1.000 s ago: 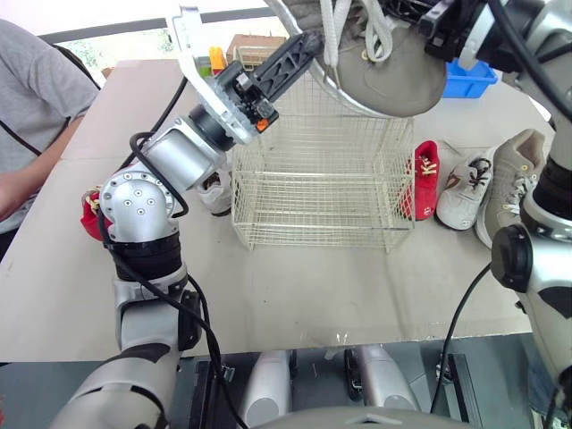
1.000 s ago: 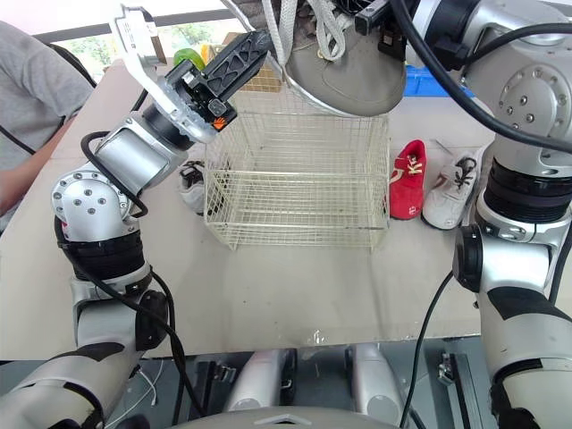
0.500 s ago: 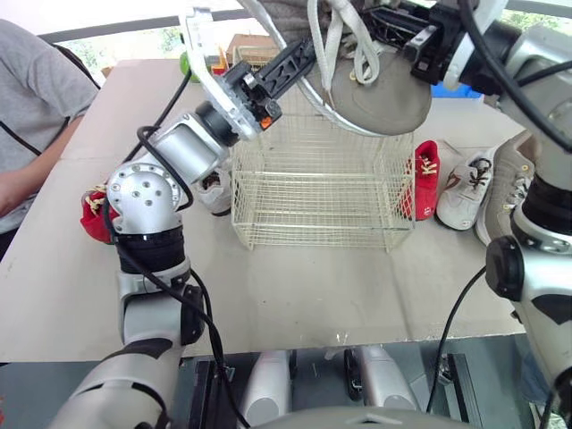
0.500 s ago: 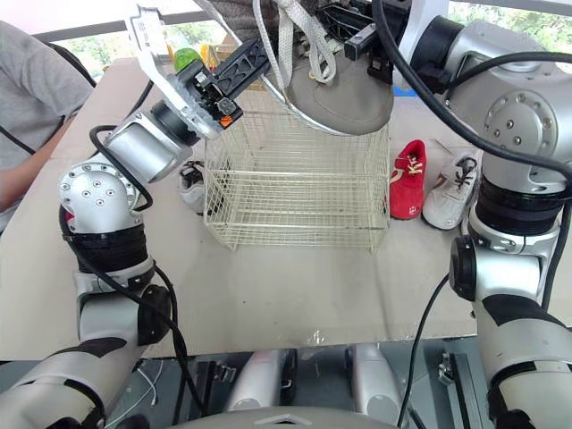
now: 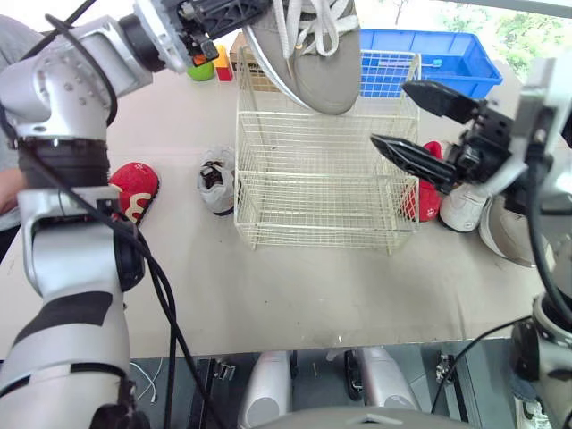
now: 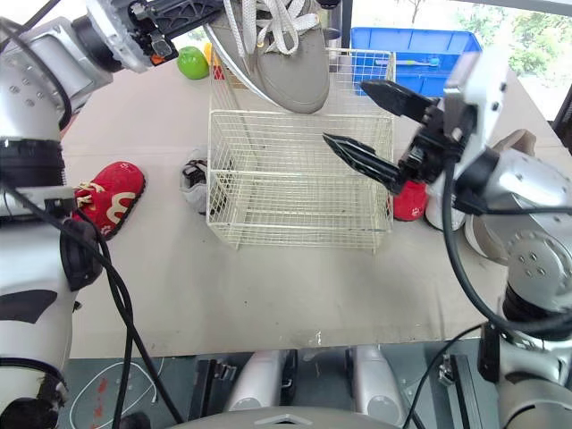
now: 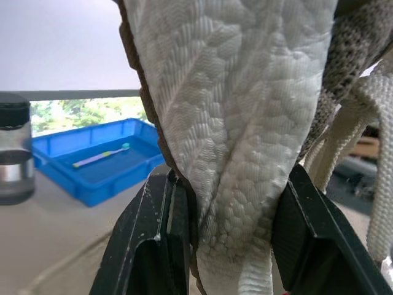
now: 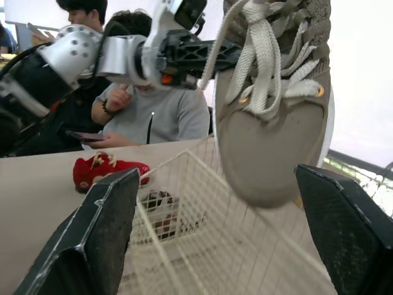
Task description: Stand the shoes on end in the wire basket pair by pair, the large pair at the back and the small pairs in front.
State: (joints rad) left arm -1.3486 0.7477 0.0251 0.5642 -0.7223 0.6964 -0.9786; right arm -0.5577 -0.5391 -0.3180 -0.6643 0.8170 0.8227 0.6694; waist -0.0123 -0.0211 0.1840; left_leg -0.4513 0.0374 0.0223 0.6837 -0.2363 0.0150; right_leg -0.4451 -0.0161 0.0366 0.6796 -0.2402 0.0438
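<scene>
L: my left gripper [image 6: 192,11] clamped on the large grey shoe [image 5: 313,54] by its soft upper, toe down over the back of the wire basket [image 5: 313,192] | R: my right gripper [image 6: 344,112] spread wide, empty, off the basket's right side | RISK: soft hold lets the shoe swing or slip; toe or laces could snag the rim and shove the basket

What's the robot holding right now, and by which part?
The left gripper clamps the large grey shoe by the fabric at its upper end, toe down. The right gripper is open, holding nothing.
</scene>
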